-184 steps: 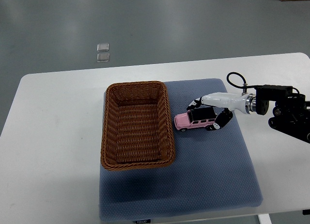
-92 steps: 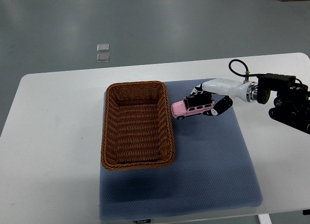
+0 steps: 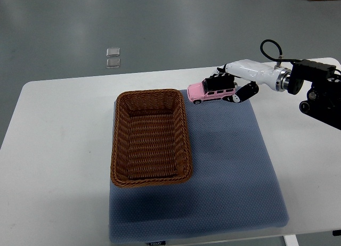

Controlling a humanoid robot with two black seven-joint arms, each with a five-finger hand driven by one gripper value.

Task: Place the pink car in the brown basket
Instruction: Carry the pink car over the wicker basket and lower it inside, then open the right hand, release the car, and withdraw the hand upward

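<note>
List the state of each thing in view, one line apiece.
pink car: held off the mat, level, beside the basket's far right corner, not yet inside.
right hand: fingers closed around the car's rear.
brown basket: upright on the mat, empty.
blue mat: flat on the table, basket on its left part.
white table: carries the mat.

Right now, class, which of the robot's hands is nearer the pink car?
The right hand: it grips the pink car, held beside the brown basket, near its far right corner. The left hand is out of view.
</note>
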